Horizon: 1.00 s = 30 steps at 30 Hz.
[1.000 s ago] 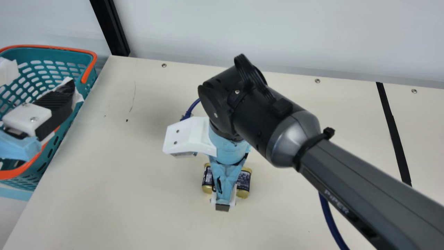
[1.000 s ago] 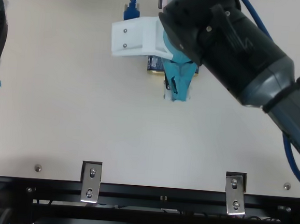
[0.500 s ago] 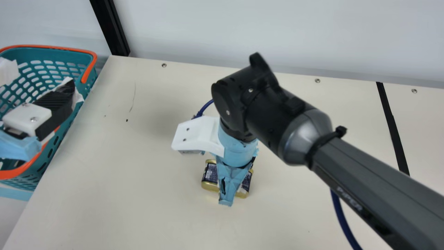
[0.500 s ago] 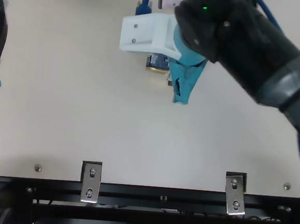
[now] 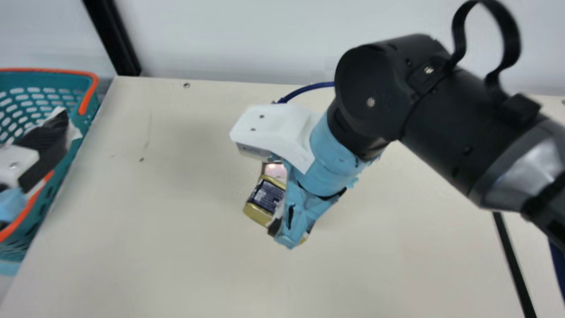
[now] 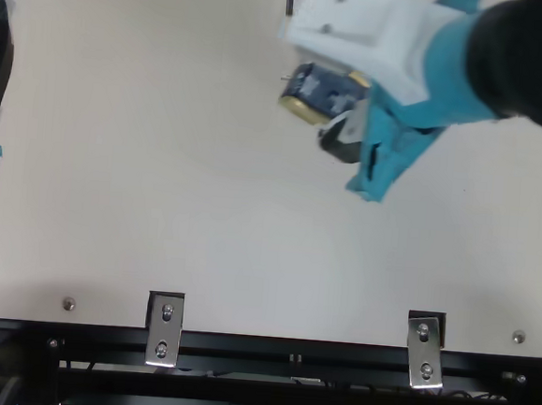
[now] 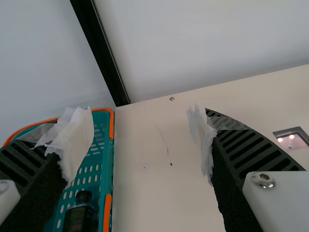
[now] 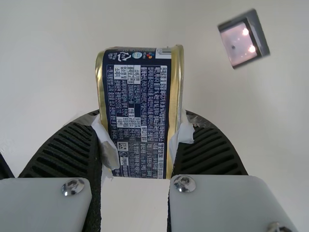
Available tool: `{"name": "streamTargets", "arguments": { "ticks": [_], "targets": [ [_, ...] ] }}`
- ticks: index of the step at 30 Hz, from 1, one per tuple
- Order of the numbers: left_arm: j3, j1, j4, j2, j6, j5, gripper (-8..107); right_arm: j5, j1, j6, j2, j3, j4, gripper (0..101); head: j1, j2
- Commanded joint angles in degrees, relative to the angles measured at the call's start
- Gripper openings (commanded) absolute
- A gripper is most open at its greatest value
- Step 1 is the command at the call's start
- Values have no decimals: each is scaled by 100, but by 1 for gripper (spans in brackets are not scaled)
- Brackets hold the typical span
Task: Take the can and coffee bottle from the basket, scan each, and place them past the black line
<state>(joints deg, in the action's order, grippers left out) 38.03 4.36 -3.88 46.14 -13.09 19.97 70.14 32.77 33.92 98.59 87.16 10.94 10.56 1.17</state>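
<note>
- Table (image 5: 176,265).
- Basket (image 5: 84,137), nine o'clock in the main view.
- Left tool (image 5: 42,152), also nine o'clock; spread wide, gripping nothing.
- Right tool (image 5: 284,227), closed on the can (image 5: 265,196).
- Bottle (image 7: 81,218), inside the basket.
- Scanner (image 5: 275,170), twelve o'clock from the can.

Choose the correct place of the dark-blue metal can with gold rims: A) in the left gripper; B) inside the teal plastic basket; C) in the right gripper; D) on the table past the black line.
C: the can is held in the right gripper, one ribbed finger against each side.
</note>
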Motion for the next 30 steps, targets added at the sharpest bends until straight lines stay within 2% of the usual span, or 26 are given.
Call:
{"name": "streamTargets", "arguments": {
  "ticks": [1,9,18,23,30],
  "targets": [
    [0,0,0,0,0,0,90,-24,-210,-128,-244,-150,-17,0,6,342],
    [0,0,0,0,0,0,90,-24,-1156,-340,-928,-749,-177,0,38,1730],
    [0,0,0,0,0,0,90,-24,-2406,-198,-1514,-1306,-240,0,176,3018],
    [0,0,0,0,0,0,90,-24,-3137,25,-1706,-1480,-209,0,286,3524],
    [0,0,0,0,0,0,90,-24,-4226,319,-1818,-1452,-324,0,286,3524]
  ]
}}
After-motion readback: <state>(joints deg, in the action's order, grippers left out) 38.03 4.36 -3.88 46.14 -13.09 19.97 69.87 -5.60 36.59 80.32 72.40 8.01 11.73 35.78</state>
